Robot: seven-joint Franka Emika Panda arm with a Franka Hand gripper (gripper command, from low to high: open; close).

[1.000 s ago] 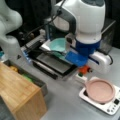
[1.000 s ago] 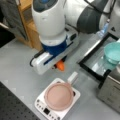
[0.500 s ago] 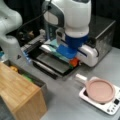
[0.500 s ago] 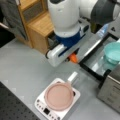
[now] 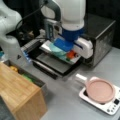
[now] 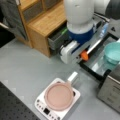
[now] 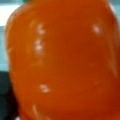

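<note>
My gripper [image 5: 71,56] is shut on a glossy orange object [image 5: 70,53], round like a small pepper or fruit. It hangs just above the open oven door [image 5: 53,64], beside a teal bowl [image 5: 55,47] on the oven's tray. In a front view the same orange object [image 6: 84,55] shows under the gripper [image 6: 83,58], left of the teal bowl [image 6: 113,52]. The orange object [image 7: 62,62] fills nearly the whole wrist view and hides the fingers.
A pink pan [image 5: 100,90] sits on a white cooker plate [image 5: 110,108], also seen in a front view [image 6: 59,96]. The black oven [image 5: 101,37] stands behind. A wooden cabinet [image 5: 17,92] with an open drawer [image 6: 56,40] is close by.
The arm has carried the orange object away from the pan's side toward the oven door and teal bowl. The pan and bowl have not moved.
</note>
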